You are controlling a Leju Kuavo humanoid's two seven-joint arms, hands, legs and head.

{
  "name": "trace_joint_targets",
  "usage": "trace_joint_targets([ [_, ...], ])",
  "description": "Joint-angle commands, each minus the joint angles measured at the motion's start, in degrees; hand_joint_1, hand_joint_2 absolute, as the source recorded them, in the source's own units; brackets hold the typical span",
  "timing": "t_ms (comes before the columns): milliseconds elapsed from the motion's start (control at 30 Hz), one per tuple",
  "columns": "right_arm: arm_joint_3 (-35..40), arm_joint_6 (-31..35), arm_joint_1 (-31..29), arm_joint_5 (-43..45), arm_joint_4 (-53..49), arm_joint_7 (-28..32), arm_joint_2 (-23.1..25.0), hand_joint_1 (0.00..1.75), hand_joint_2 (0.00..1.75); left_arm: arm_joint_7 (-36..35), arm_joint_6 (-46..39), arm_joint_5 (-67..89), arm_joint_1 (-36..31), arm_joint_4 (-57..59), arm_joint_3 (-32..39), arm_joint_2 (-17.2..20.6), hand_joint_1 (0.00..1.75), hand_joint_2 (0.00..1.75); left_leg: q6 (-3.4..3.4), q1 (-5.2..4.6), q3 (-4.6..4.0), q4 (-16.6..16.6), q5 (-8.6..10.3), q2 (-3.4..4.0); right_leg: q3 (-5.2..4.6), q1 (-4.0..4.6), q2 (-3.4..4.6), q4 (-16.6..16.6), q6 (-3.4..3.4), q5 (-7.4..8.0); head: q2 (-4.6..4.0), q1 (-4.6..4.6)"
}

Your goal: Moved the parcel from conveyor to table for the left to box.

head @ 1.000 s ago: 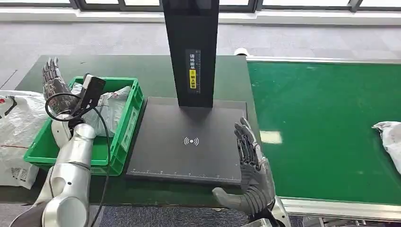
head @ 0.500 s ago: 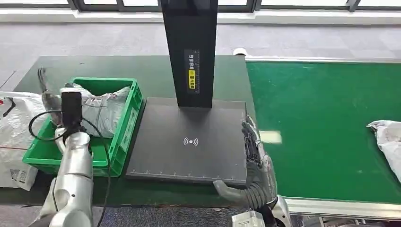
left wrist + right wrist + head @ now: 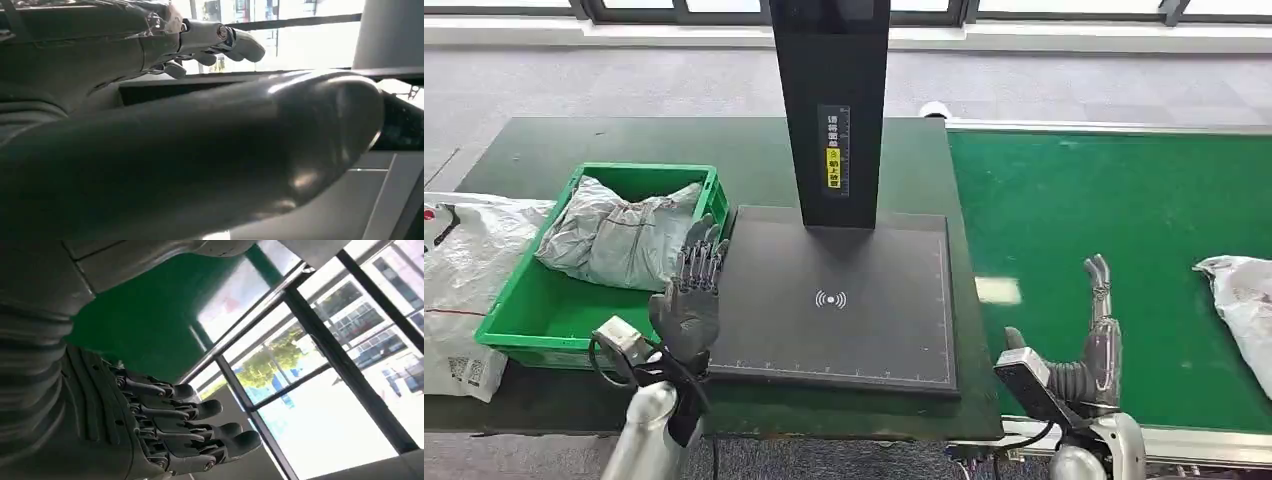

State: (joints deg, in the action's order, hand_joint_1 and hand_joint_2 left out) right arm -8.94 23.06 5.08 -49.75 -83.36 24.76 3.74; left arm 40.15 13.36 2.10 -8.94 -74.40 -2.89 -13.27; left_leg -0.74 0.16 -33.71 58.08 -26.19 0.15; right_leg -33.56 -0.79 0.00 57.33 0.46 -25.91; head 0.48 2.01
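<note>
A grey-white parcel point(image 3: 1244, 305) lies on the green conveyor point(image 3: 1104, 210) at its right edge, partly cut off by the picture. My right hand point(image 3: 1099, 330) is raised over the conveyor's near edge with straight fingers point(image 3: 200, 432) and holds nothing; the parcel is well to its right. My left hand point(image 3: 689, 295) is upright and open at the near left corner of the black scanner pad point(image 3: 834, 300), beside the green box point(image 3: 519, 320). A grey bagged parcel point(image 3: 619, 235) lies inside that box. In the left wrist view the thumb point(image 3: 200, 165) is empty.
A black scanner post point(image 3: 832, 110) rises from the back of the pad. A white sack point(image 3: 459, 290) sits left of the green box. The dark green table point(image 3: 524, 150) runs behind the box, and a metal rail point(image 3: 1204, 445) edges the conveyor's near side.
My left hand has come out of the green box to the pad's near left corner. My right hand has moved from the pad's right edge over to the conveyor. The parcel has shifted slightly left.
</note>
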Motion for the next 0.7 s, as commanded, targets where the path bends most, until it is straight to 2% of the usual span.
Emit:
trace_joint_targets([
  [33, -8.82, -1.12, 0.97, -3.4, 4.02, -2.9, -0.06, 0.0, 1.75, -0.15, 3.1, 4.52, 9.15, -11.54, -1.46, -2.33, 0.0, 0.0, 0.0, 0.04, 0.15, -0.12, -0.03, -0.01, 0.17, 0.08, 0.0, -0.15, -0.03, -0.03, 0.0, 0.0],
  [100, -10.15, -2.12, 1.21, -5.27, 4.46, -4.51, -0.31, 0.0, 1.75, -0.15, 3.12, 4.93, 9.63, -11.8, -1.19, -2.63, 0.0, 0.0, -0.01, 0.04, 0.18, -0.12, -0.05, -0.06, 0.21, 0.16, -0.04, -0.13, -0.03, -0.09, 0.0, 0.0],
  [367, -12.02, -2.43, -0.79, -5.39, 7.51, -3.32, -0.99, 0.0, 1.75, -0.15, 3.26, 4.8, 9.67, -11.88, -1.02, -2.41, 0.0, 0.0, 0.03, 0.06, 0.09, -0.13, 0.0, -0.03, 0.12, 0.07, -0.03, -0.1, 0.03, -0.1, 0.0, 0.0],
  [400, -13.15, -3.06, -2.79, -12.38, 12.55, -12.28, -3.65, 0.0, 1.75, -0.15, 4.63, 3.01, 9.61, -10.27, -1.13, -2.03, 0.0, 0.0, 0.03, 0.09, 0.08, -0.11, -0.01, -0.03, 0.14, 0.07, -0.04, -0.1, 0.03, -0.11, 0.0, 0.0],
  [467, -15.13, -1.73, -8.6, -10.85, 25.18, -9.49, -9.12, 0.0, 1.75, -0.15, 4.07, 1.8, 10.02, -10.61, -1.99, -1.13, 0.0, 0.0, 0.04, 0.09, 0.17, -0.2, 0.01, 0.03, 0.23, 0.06, 0.02, -0.22, 0.04, -0.05, 0.0, 0.0],
  [567, -15.99, -0.71, -10.84, -10.27, 29.69, -7.43, -10.65, 0.0, 1.75, -0.15, 3.89, 1.57, 10.18, -10.77, -2.24, -0.92, 0.0, 0.0, 0.06, 0.08, 0.18, -0.14, 0.0, 0.09, 0.22, 0.03, 0.09, -0.18, 0.1, -0.02, 0.0, 0.0],
  [600, -16.65, 0.34, -12.64, -14.9, 33.97, -14.63, -12.77, 0.0, 1.75, -0.15, 4.88, 0.23, 10.05, -9.16, -1.92, -1.28, 0.0, 0.0, 0.07, 0.08, 0.2, -0.18, 0.03, 0.08, 0.25, 0.03, 0.08, -0.24, 0.13, 0.03, 0.0, 0.0],
  [633, -17.21, 0.61, -17.52, -15.42, 42.86, -16.04, -17.11, 0.0, 1.75, -0.15, 5.15, 0.32, 9.51, -8.48, -1.8, -1.35, 0.0, 0.0, 0.1, 0.02, 0.1, -0.1, 0.04, 0.0, 0.15, -0.03, 0.01, -0.15, 0.16, 0.0, 0.0, 0.0],
  [700, -18.19, 2.71, -24.67, -16.9, 55.87, -14.7, -23.39, 0.0, 1.75, -0.15, 4.67, 0.35, 9.16, -8.31, -2.16, -1.18, 0.0, 0.0, 0.29, -0.01, 0.12, -0.16, 0.11, 0.08, 0.27, -0.05, 0.04, -0.27, 0.25, 0.07, 0.0, -0.02],
])
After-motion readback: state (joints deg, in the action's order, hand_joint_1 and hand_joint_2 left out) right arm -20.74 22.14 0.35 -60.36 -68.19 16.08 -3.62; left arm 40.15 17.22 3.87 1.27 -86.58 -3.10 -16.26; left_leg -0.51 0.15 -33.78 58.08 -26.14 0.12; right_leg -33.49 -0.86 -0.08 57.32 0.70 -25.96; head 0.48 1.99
